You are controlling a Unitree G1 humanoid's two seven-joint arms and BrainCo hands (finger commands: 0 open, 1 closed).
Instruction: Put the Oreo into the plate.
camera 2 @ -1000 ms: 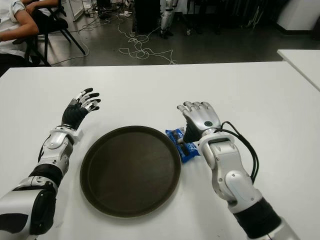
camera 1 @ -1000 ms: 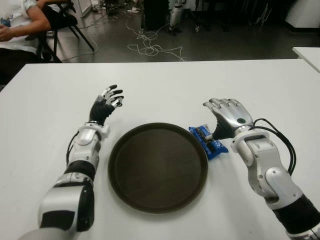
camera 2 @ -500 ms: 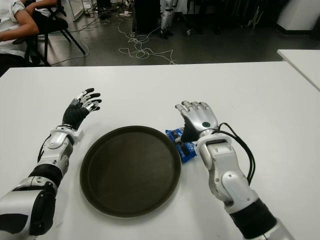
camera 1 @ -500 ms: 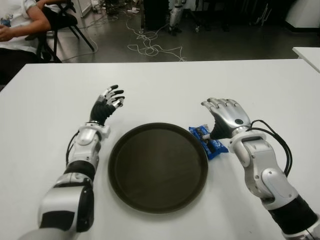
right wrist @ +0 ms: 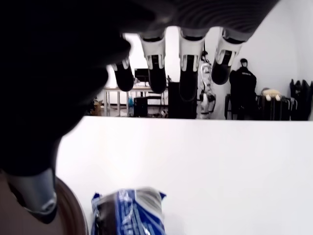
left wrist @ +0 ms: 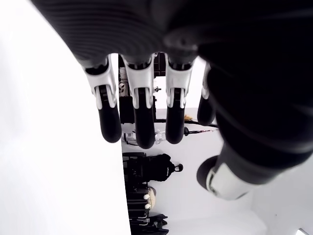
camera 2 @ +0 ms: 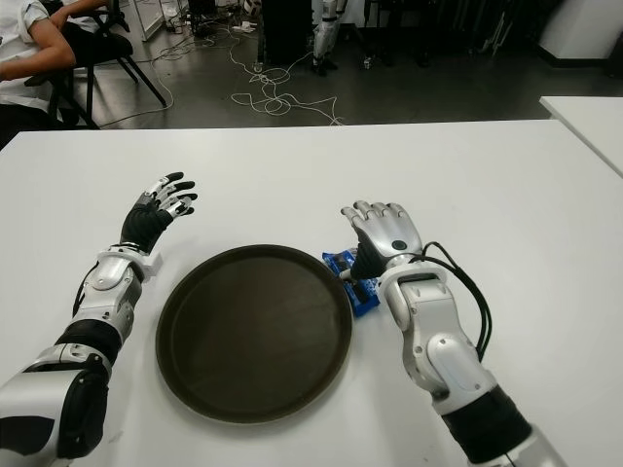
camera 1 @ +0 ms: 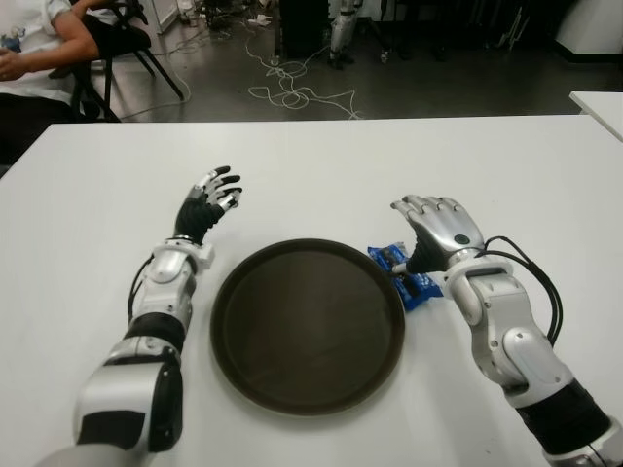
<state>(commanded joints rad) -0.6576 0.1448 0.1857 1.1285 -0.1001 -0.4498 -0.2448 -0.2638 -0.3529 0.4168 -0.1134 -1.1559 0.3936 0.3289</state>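
1. At the far left edge, beyond the bench (camera 1: 321,156), a seated person (camera 1: 34,44) shows only in part on a dark chair, with cables (camera 1: 292,92) strewn over the floor behind.
2. The left hand (camera 1: 207,199) shows over the bare white bench, to the left of the plate and a little farther back. Its fingers (left wrist: 139,115) are spread and straight, holding nothing.
3. The plate (camera 1: 308,324) is a round, dark brown tray lying flat on the bench between the two arms, with nothing in it.
4. The Oreo (camera 1: 404,274) is a blue packet lying on the bench just beside the plate's right rim, outside it. Whether packet and rim touch cannot be told. In the right wrist view the packet (right wrist: 129,213) shows below the palm, next to the brown rim (right wrist: 73,213).
5. The right hand (camera 1: 435,232) hovers palm down directly over the Oreo, covering its right part in the eye views. Its fingers (right wrist: 188,73) are extended and apart, reaching forward past the packet, and grip nothing.
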